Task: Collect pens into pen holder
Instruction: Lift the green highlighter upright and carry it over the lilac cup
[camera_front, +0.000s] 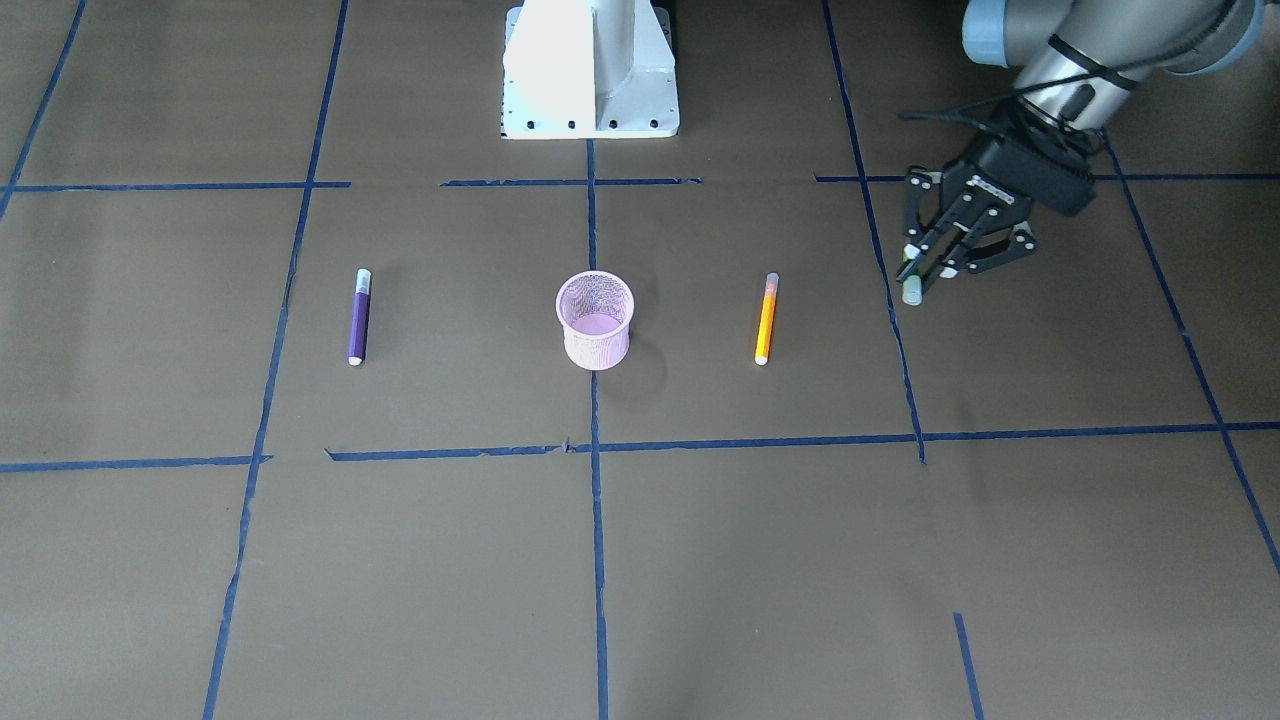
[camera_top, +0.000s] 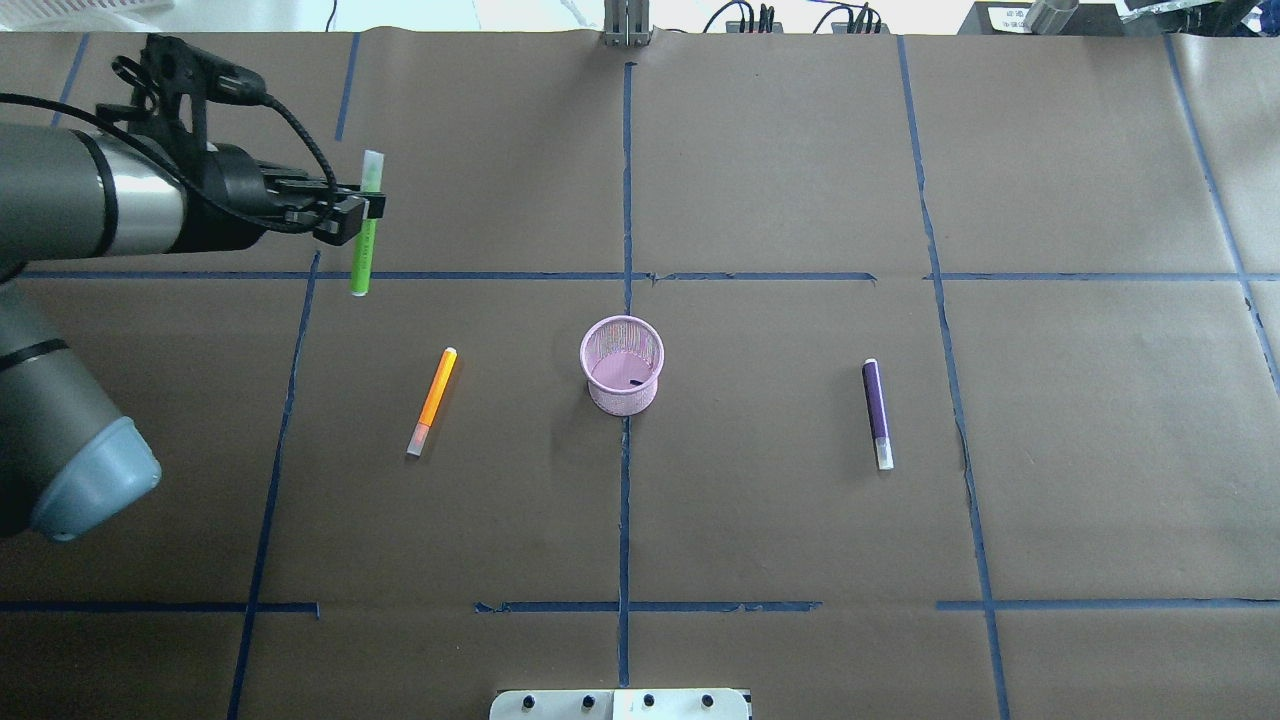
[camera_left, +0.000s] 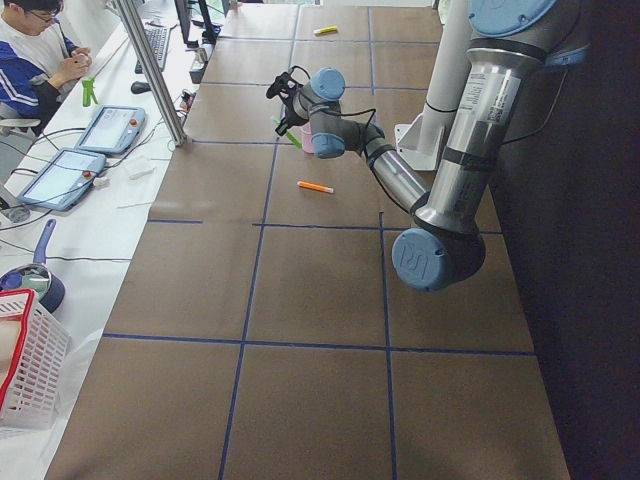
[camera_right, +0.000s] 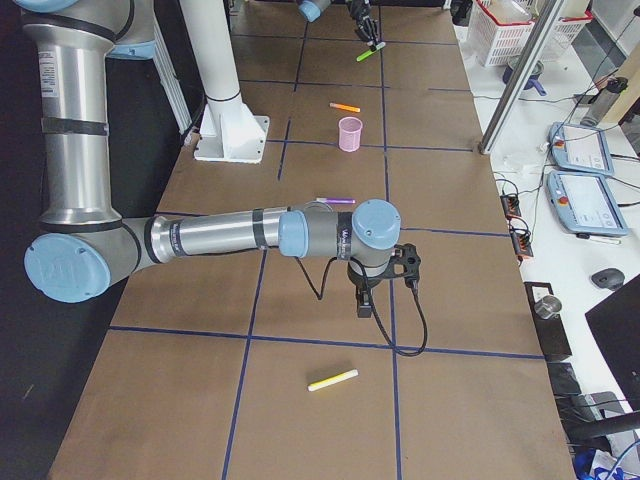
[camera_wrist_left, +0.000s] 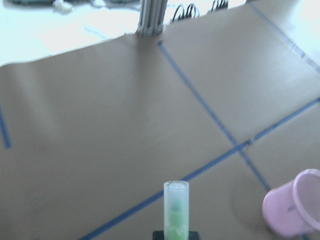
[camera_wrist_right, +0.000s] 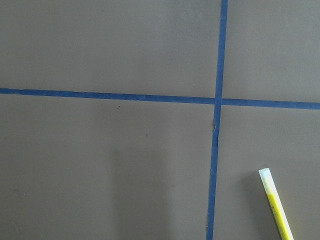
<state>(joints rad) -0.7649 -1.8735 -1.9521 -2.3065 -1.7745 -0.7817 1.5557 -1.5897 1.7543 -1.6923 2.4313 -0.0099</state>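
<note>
My left gripper (camera_top: 362, 212) is shut on a green pen (camera_top: 366, 228) near its pale cap and holds it above the table, to the left of and beyond the pink mesh pen holder (camera_top: 620, 398). The pen holder stands upright at the table's middle. An orange pen (camera_top: 432, 400) lies to its left and a purple pen (camera_top: 877, 413) to its right. A yellow pen (camera_right: 332, 380) lies far off at the robot's right end. My right gripper (camera_right: 366, 308) hovers near the yellow pen, and it is open.
The robot's white base (camera_front: 590, 70) stands at the table's near edge. A metal post (camera_top: 627, 25) stands at the far edge. A side bench with tablets (camera_left: 105, 128), a seated operator (camera_left: 40, 60) and a basket (camera_left: 25, 370) runs along the far side.
</note>
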